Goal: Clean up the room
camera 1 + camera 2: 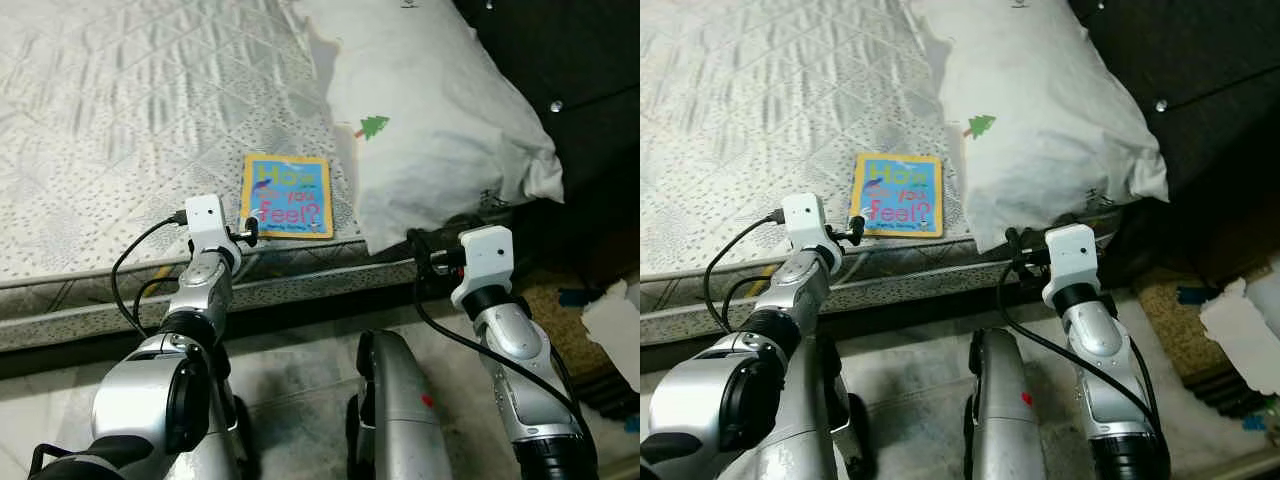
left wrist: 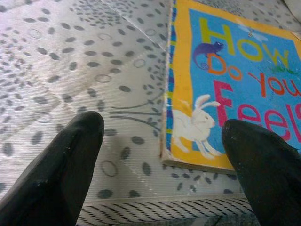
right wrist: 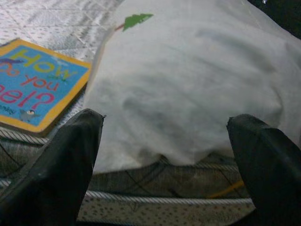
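Board book (image 1: 286, 196) lies flat at the mattress's (image 1: 120, 120) near edge, left of a pillow (image 1: 430, 110). Left claw (image 2: 162, 155), fingers apart, faces its near-left corner; right claw (image 3: 164, 160) gapes toward the pillow. Book looks stiff, light; pinch an edge.

both silver arms reached forward, the right gripper higher than the left. the left gripper (image 2: 162, 136) had its black fingers spread wide apart; the right gripper (image 3: 164, 136) was likewise spread wide, holding nothing.
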`<state>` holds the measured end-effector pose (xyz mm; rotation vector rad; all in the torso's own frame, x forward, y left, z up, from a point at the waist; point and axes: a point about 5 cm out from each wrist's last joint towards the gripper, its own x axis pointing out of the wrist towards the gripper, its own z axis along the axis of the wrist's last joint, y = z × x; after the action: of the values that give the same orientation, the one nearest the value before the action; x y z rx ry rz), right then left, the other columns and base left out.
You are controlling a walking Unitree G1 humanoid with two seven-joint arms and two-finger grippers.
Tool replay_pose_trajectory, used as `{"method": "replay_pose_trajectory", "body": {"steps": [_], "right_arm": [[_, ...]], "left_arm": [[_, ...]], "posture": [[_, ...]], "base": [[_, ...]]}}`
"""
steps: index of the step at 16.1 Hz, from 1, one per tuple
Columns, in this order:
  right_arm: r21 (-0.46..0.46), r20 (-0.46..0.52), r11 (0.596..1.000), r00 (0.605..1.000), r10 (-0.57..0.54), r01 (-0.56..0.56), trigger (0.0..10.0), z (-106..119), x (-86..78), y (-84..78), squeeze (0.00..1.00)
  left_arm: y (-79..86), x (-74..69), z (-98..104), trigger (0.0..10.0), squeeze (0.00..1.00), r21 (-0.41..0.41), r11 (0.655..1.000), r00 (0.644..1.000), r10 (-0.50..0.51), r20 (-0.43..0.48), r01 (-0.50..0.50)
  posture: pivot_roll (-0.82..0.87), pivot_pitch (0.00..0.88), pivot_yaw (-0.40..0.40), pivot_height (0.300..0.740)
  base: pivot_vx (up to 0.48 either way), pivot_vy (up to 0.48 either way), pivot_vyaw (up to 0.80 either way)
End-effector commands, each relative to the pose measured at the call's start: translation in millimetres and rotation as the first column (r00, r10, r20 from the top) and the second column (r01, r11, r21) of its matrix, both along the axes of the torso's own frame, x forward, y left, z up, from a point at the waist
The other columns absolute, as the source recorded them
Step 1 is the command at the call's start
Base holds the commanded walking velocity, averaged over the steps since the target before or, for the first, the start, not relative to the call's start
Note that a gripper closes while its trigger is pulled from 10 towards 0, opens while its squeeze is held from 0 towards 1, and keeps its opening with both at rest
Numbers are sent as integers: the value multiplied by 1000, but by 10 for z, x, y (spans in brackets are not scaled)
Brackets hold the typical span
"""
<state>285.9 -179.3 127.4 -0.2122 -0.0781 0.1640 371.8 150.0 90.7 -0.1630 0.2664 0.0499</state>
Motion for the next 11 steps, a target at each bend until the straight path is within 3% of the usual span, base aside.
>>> {"method": "replay_pose_trajectory", "body": {"steps": [1, 6, 11], "right_arm": [[-8, -4, 1000, 1000, -10, 10, 10000, 23, -52, -60, 0], [-36, -56, 999, 998, -9, 7, 10000, -16, -247, -140, 0], [-43, -69, 999, 997, -22, 20, 10000, 20, -310, -173, 0]], "left_arm": [[-12, -15, -38, 10000, 0, 11, 1000, 1000, -13, -17, 13], [-61, -45, -97, 10000, 0, 9, 1000, 999, -24, -39, 24], [-83, -28, -77, 10000, 0, 21, 999, 998, -35, -45, 36]], "posture": [[-219, 267, -77, 553], [-256, 321, -104, 553], [-282, 340, -108, 553]], "base": [[0, 0, 0], [0, 0, 0], [0, 0, 0]]}}
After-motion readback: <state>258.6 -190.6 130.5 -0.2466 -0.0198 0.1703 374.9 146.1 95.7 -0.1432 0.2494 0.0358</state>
